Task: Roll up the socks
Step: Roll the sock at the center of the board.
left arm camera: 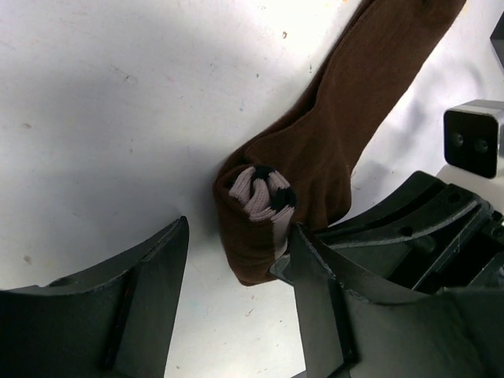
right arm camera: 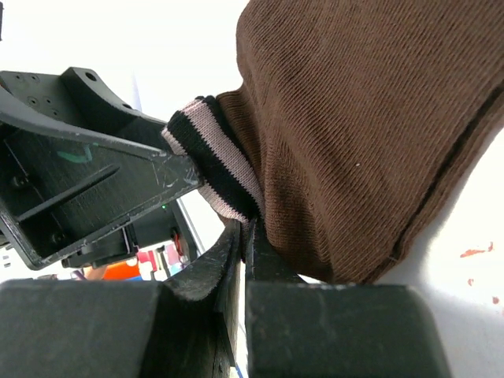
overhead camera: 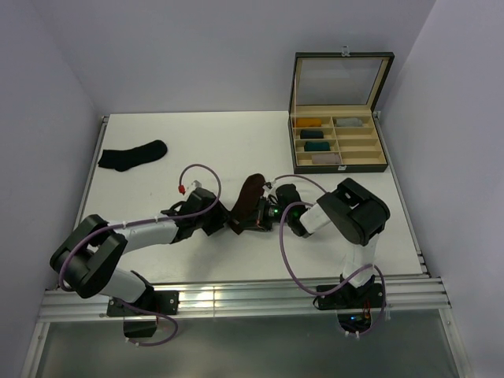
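Observation:
The dark brown sock (overhead camera: pixel 249 201) lies at the table's middle between my two grippers, its striped cuff (left arm camera: pixel 264 193) rolled into the near end. My left gripper (left arm camera: pixel 236 264) is open around that rolled end; the roll rests against the right finger (left arm camera: pixel 335 272), and a gap separates it from the left finger (left arm camera: pixel 146 276). My right gripper (right arm camera: pixel 249 228) is shut, pinching the sock (right arm camera: pixel 354 134) beside the black and pale cuff (right arm camera: pixel 213 157). In the top view the left gripper (overhead camera: pixel 223 220) and the right gripper (overhead camera: pixel 264 214) almost meet. The plain black sock (overhead camera: pixel 132 155) lies flat at the far left.
An open wooden box (overhead camera: pixel 340 161) stands at the far right, its glass lid up, with mustard, teal and grey rolled bundles in its compartments. White walls close in the table (overhead camera: pixel 205 142) on three sides.

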Available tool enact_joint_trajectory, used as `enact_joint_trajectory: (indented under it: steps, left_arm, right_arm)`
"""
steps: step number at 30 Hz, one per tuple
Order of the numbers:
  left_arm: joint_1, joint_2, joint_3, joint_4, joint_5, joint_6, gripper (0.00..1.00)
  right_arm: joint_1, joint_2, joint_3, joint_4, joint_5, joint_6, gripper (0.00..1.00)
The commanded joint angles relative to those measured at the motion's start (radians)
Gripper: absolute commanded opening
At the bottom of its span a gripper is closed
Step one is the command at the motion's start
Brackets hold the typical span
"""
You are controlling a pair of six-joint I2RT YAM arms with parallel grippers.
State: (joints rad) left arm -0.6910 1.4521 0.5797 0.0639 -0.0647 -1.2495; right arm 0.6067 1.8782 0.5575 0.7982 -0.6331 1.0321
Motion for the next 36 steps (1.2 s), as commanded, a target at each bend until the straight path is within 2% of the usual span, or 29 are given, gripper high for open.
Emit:
enact_joint_trajectory:
  steps: [1,5,10,19,25,28,29,31,32,36]
  left_arm:
    - [-0.007,-0.036,-0.017,0.047,-0.003,0.004,0.60]
    - [-0.005,-0.047,-0.034,0.066,-0.014,0.005,0.61]
    - [-0.005,-0.030,-0.032,0.089,-0.014,0.015,0.57]
    - [-0.005,0.047,-0.001,0.060,-0.015,0.030,0.36]
    - [-0.005,0.109,0.038,0.002,-0.014,0.048,0.21]
    - [-0.005,0.132,0.069,-0.058,-0.024,0.065,0.13]
    - [-0.005,0.143,0.089,-0.073,-0.029,0.068,0.07]
    - [-0.005,0.151,0.103,-0.136,-0.035,0.074,0.02]
    - [-0.005,0.152,0.117,-0.153,-0.043,0.074,0.00]
    - [-0.005,0.142,0.135,-0.226,-0.069,0.076,0.00]
  right_arm:
    - [-0.013,0.044,0.019,-0.094,0.024,-0.021,0.00]
    - [-0.024,0.053,0.022,-0.100,0.012,-0.020,0.00]
    - [-0.024,0.052,0.039,-0.129,0.006,-0.030,0.00]
    - [-0.027,0.049,0.064,-0.155,-0.001,-0.038,0.00]
    - [-0.027,-0.002,0.114,-0.275,0.030,-0.125,0.01]
    - [-0.027,-0.074,0.143,-0.365,0.072,-0.208,0.07]
    - [-0.025,-0.099,0.151,-0.388,0.082,-0.254,0.13]
    - [-0.025,-0.145,0.176,-0.453,0.113,-0.299,0.20]
    - [-0.025,-0.192,0.185,-0.476,0.125,-0.343,0.26]
    - [-0.027,-0.270,0.260,-0.614,0.267,-0.435,0.33]
